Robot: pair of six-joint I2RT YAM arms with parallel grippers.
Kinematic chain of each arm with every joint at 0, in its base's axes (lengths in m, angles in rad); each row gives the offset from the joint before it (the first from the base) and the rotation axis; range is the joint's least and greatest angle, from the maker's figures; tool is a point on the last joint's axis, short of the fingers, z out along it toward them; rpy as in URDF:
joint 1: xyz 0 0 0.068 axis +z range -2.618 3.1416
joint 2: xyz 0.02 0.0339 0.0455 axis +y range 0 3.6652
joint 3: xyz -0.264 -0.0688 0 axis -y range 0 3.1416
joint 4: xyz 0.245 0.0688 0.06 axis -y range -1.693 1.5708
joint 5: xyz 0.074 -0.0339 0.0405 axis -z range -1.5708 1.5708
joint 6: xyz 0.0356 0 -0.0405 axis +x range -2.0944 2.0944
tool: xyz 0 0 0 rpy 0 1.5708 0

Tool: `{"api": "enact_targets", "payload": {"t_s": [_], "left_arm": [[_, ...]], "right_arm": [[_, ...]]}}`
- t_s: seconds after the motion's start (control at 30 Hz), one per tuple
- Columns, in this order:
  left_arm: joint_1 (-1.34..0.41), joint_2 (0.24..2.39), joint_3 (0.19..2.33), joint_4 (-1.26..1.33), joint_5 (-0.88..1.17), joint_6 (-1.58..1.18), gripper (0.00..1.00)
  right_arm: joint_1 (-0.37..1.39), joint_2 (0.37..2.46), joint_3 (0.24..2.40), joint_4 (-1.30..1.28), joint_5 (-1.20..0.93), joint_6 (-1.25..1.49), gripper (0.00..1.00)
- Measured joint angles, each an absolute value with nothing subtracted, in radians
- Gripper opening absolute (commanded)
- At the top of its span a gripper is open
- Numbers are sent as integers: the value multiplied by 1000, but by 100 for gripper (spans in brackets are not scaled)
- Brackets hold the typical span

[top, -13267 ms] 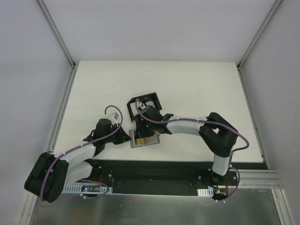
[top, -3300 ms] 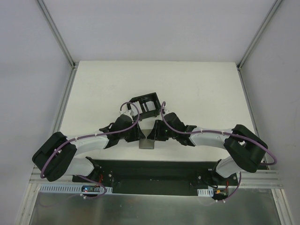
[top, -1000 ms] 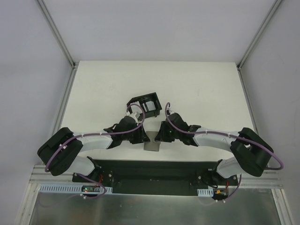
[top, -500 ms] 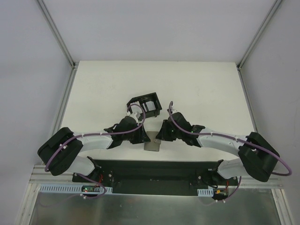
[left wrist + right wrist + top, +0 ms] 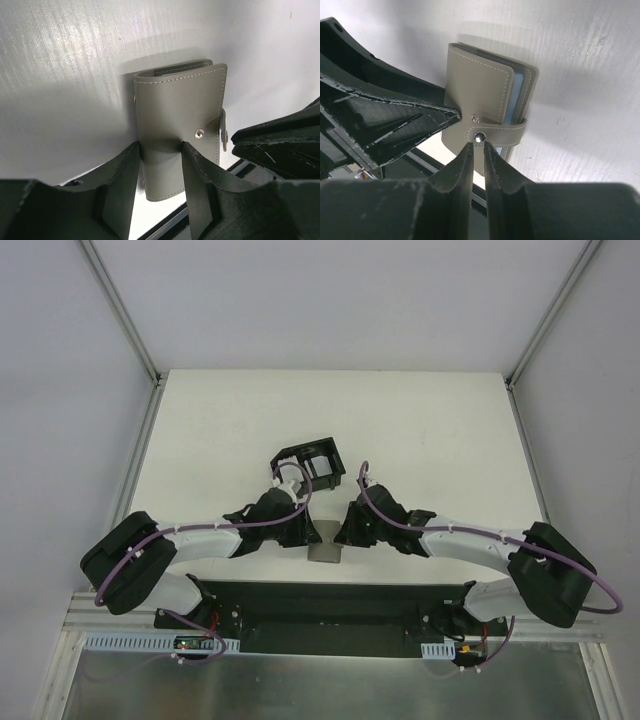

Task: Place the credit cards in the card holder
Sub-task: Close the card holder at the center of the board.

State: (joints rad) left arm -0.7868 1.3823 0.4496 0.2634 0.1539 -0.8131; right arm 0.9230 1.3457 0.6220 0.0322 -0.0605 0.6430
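The card holder (image 5: 323, 553) is a grey folded wallet lying flat near the table's front edge, between both grippers. Its tab (image 5: 501, 132) wraps round the edge over pale blue inner layers. My left gripper (image 5: 160, 147) stands open over the wallet's (image 5: 175, 110) near end. One finger sits at its left edge and the other on its cover. My right gripper (image 5: 479, 144) is almost shut, with a thin slit left. Its tips rest at the tab's metal snap (image 5: 479, 137), with nothing between them. The credit cards are hidden.
A black plastic tray with dividers (image 5: 312, 462) stands just behind the grippers. The table's front edge and the black base plate (image 5: 320, 602) lie right below the wallet. Each gripper's black body shows in the other's wrist view, close by.
The right gripper's jaws have drawn closer together at the tab's snap. Both arms and the wallet have hardly moved.
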Motion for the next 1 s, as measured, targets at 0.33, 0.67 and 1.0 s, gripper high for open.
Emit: {"api": "enact_targets", "payload": {"t_s": [0.33, 0.67, 1.0], "left_arm": [[-806, 1411, 477, 253, 147, -803, 39], [-827, 1427, 491, 250, 128, -801, 38], [-831, 1433, 496, 246, 120, -801, 37]], "right_arm": [[923, 1415, 624, 34, -65, 646, 16], [922, 1455, 655, 42, -72, 635, 16], [921, 1470, 681, 15, -76, 616, 18]]}}
